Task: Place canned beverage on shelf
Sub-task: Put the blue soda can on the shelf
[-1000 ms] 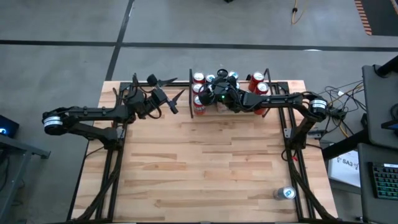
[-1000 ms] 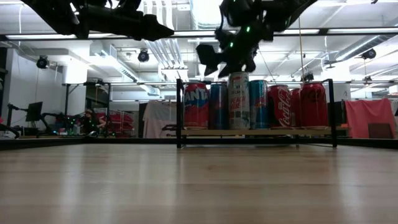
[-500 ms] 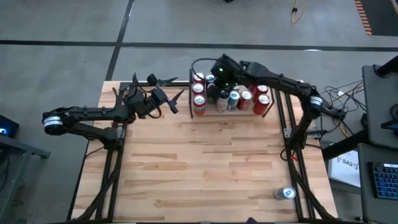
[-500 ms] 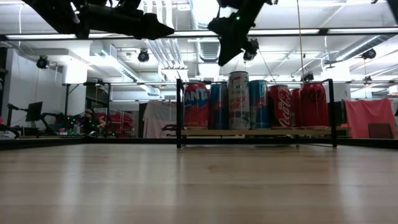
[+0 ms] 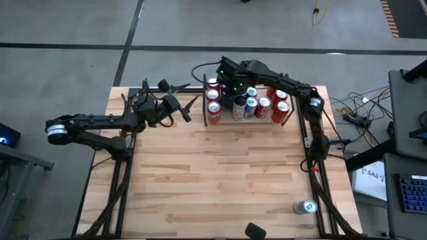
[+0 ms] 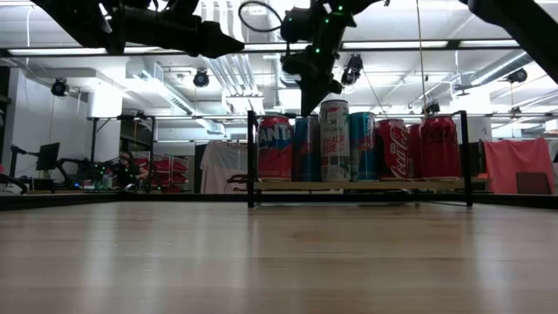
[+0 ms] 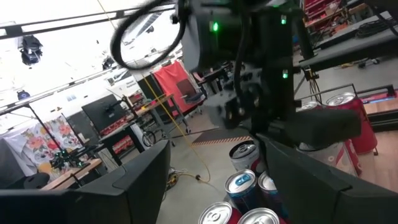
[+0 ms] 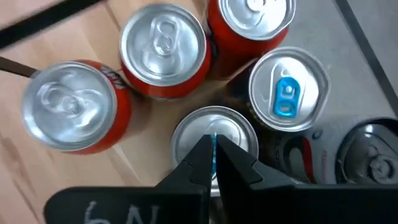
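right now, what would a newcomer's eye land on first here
Probably the cluster of cans packed on the shelf at the table's far edge, with the right gripper shut just above their tops. Next, the left gripper, open, hanging in the air to the left of the shelf. Last, a lone can near the table's front right corner.

The table (image 5: 220, 173) is pale butcher-block wood, smooth with a soft sheen. The shelf (image 6: 357, 185) is light wood with thin matt black metal rails. The cans (image 8: 163, 45) are glossy painted metal with bright brushed-silver tops. Both arms look matt black.
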Robot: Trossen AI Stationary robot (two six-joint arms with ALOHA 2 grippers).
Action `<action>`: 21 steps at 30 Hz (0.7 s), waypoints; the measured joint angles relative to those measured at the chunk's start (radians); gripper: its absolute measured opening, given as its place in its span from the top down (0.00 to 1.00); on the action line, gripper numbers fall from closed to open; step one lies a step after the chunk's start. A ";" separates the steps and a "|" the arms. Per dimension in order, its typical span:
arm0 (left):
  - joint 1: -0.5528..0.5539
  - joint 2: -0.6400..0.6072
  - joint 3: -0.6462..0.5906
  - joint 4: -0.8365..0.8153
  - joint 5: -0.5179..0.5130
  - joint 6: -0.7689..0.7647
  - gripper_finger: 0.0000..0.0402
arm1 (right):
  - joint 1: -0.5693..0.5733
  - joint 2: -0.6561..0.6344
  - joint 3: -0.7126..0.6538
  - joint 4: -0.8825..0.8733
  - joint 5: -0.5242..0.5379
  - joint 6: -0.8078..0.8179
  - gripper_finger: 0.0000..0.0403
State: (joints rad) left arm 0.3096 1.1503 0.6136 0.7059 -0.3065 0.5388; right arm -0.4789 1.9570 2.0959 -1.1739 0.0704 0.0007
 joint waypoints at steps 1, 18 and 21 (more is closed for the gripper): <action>0.000 0.000 0.000 0.000 0.000 0.000 0.37 | 0.000 0.008 0.004 -0.003 0.001 -0.002 0.98; 0.000 0.000 0.000 0.000 0.000 0.003 0.37 | 0.001 0.022 0.004 0.014 0.040 0.006 0.98; 0.000 0.000 0.000 0.000 0.000 0.003 0.37 | 0.001 0.022 0.003 0.014 0.043 0.004 0.98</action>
State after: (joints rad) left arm 0.3094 1.1503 0.6134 0.7059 -0.3070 0.5415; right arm -0.4782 1.9789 2.0991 -1.1595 0.1131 0.0051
